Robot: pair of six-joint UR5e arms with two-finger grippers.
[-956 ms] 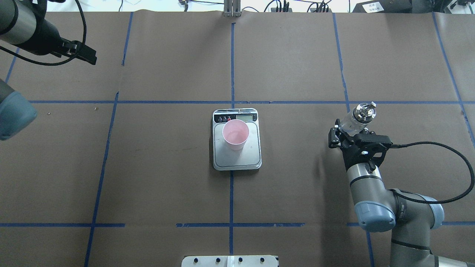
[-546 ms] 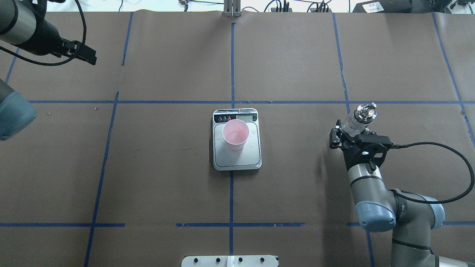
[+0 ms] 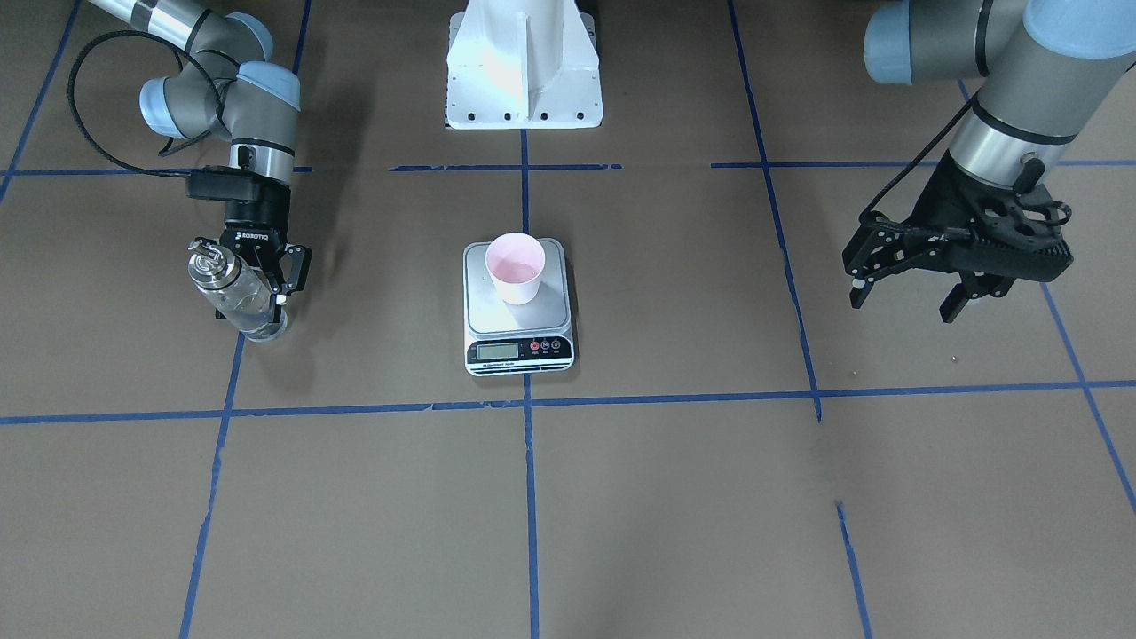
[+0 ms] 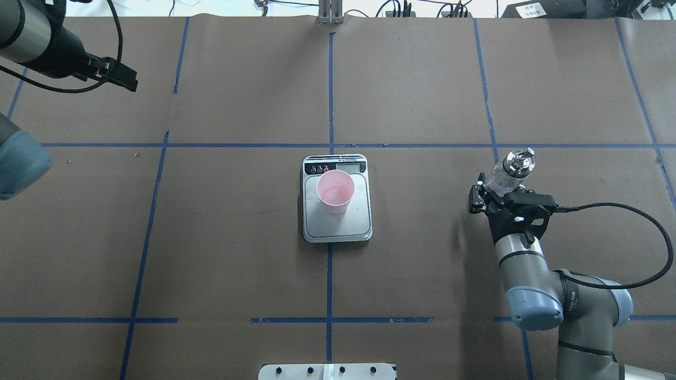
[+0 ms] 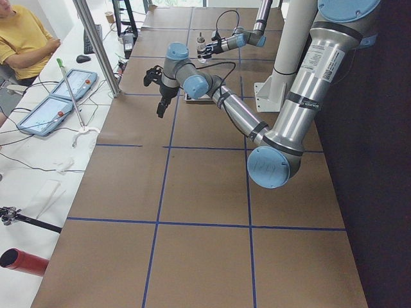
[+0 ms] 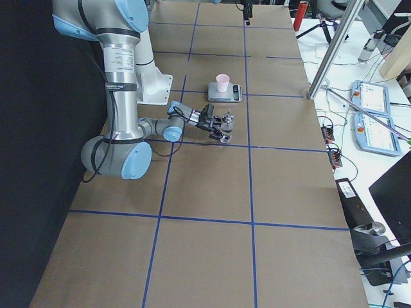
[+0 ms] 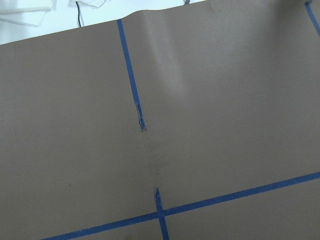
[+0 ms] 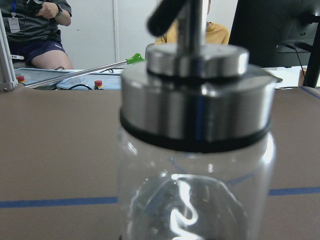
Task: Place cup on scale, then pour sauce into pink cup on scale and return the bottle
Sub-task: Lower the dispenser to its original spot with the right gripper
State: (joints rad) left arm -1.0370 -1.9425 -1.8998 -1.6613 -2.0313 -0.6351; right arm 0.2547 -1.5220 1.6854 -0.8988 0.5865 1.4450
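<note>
The pale pink cup [image 4: 335, 191] stands upright on the scale [image 4: 338, 228] at the table's middle; it also shows in the front view [image 3: 515, 266] on the scale [image 3: 519, 312]. My right gripper [image 4: 495, 191] is shut on the clear glass bottle [image 4: 508, 172], which stands upright at the table's right side with its base low at the table [image 3: 238, 297]. Its silver pourer cap [image 8: 197, 100] fills the right wrist view; the contents look clear. My left gripper [image 3: 903, 303] is open and empty, raised over the far left of the table [image 4: 124, 79].
Blue tape lines grid the brown table cover. The white robot base [image 3: 524, 71] stands at the near middle edge. Tablets [image 6: 372, 122] and cables lie past the far edge, where people sit. The left wrist view shows only bare table and tape.
My right gripper has barely moved the bottle; its cap looks almost the same in the overhead view. The left arm, cup and scale have not moved.
</note>
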